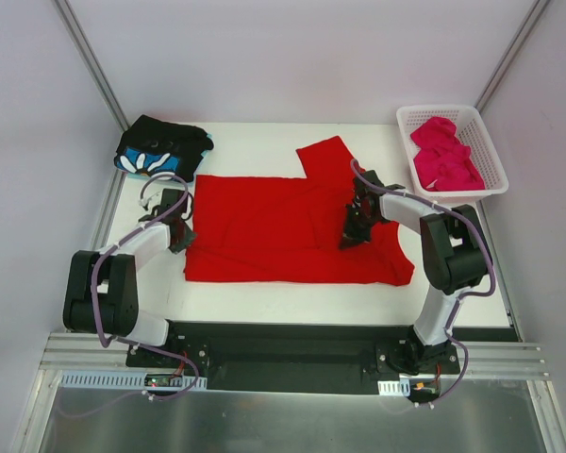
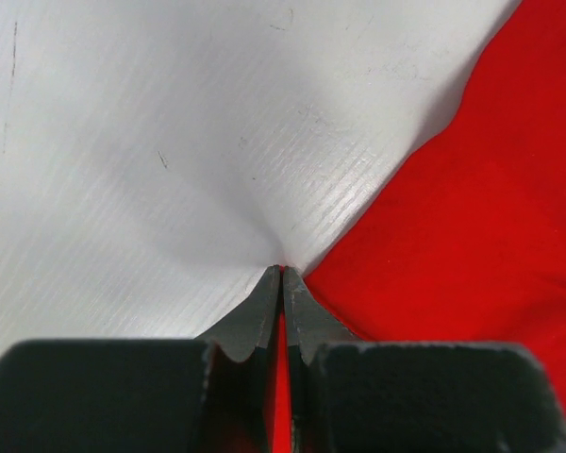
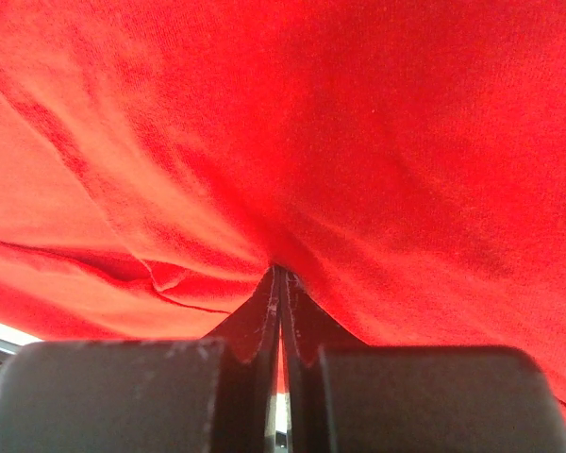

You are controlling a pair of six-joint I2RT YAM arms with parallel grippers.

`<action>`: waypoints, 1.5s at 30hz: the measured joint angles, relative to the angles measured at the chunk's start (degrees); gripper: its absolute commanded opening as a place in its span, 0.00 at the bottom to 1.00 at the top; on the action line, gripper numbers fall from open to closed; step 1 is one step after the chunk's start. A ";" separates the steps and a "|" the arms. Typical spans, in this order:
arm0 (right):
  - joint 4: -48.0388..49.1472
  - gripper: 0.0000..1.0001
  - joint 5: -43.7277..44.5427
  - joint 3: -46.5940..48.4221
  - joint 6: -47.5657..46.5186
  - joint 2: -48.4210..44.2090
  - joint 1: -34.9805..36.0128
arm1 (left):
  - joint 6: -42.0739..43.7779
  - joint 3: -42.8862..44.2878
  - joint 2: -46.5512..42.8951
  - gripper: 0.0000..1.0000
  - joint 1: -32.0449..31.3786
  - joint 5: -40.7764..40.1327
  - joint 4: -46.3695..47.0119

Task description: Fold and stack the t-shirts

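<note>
- Two grippers are in view, and each has its jaws pressed together on cloth.
- Left gripper (image 2: 283,272): the fingertips meet at a point on the edge of the red shirt (image 2: 472,236). A thin strip of red shows between the fingers, so the jaws are clamped on that edge. The white table (image 2: 170,142) fills the upper left of the left wrist view, and the red shirt covers the right side.
- Left arm: in the top view the gripper sits low at the shirt's left edge. The forearm slopes back and to the left from the wrist to the elbow. The upper link stands over the base at the near left corner.
- Right gripper (image 3: 279,272): the fingertips are closed on a gathered fold of the red shirt, and creases run in toward the tips.
- Right arm: in the top view the gripper points down onto the right-hand part of the shirt, inside its outline. The forearm runs right from the wrist to a raised elbow, and the upper link drops to the base at the near right.
- Red shirt: spread across the middle of the table, with one sleeve pointing to the far side.
- Black shirt (image 1: 162,146): a folded bundle at the far left corner, just apart from the red shirt.
- Pink shirt (image 1: 443,151): crumpled inside the basket (image 1: 491,151) at the far right corner.
</note>
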 measured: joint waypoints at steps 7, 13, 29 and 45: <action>-0.66 0.01 0.33 0.61 -0.24 0.33 0.00 | -0.11 -2.16 -3.39 0.24 -0.87 0.39 0.57; -1.11 0.01 0.46 1.07 -0.35 0.68 -0.07 | -0.55 -3.56 -11.43 0.75 -3.17 0.50 -2.71; -1.22 0.01 0.35 1.18 -0.37 0.79 -0.11 | -3.19 0.94 -14.25 0.99 -13.35 -1.46 -7.34; -1.20 0.01 0.17 1.18 -0.44 0.79 -0.44 | -5.81 6.95 4.92 0.75 -13.38 1.38 -2.82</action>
